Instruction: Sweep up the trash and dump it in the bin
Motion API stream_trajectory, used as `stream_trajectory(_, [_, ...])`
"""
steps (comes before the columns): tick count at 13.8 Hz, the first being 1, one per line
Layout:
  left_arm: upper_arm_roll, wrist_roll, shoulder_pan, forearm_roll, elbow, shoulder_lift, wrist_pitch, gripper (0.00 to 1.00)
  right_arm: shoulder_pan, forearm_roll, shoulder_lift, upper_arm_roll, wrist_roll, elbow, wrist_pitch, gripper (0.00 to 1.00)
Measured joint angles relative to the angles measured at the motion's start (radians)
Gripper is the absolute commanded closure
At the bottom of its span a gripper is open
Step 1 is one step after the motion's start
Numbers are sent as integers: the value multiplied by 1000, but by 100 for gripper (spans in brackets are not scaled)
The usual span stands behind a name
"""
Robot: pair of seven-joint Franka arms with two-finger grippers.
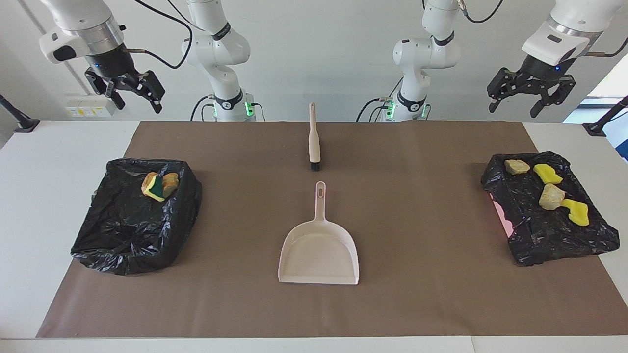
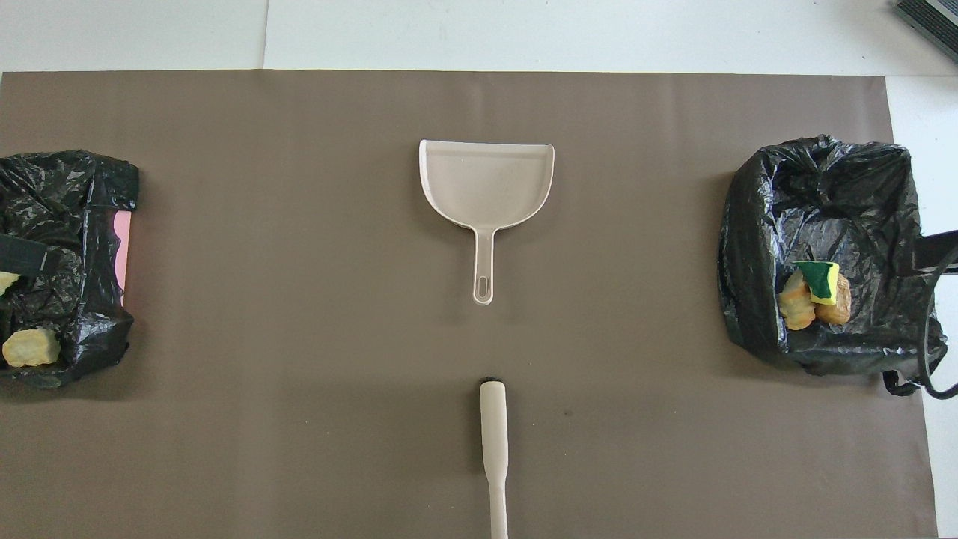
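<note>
Crumpled glossy black bag (image 1: 137,215) at the facing view's left holds three spongy trash chunks (image 1: 159,185); four (image 1: 550,196) lie on another at right. Smooth plastic dustpan (image 1: 319,250) at center. Left end effector (image 1: 530,93) and right end effector (image 1: 132,90) hang open, empty.

I'm counting seven trash chunks (image 1: 548,196), two black-bagged bins (image 1: 137,225), one dustpan (image 1: 319,252), one brush (image 1: 313,139), two grippers (image 1: 530,93).
</note>
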Motion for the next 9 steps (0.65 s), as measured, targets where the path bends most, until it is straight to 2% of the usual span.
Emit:
stream_trajectory(5, [-1, 0, 0, 0, -66, -43, 2, 0, 0, 0, 0, 0, 0, 0, 0, 0])
stream_trajectory(9, [-1, -1, 0, 0, -72, -48, 5, 0, 0, 0, 0, 0, 0, 0, 0, 0])
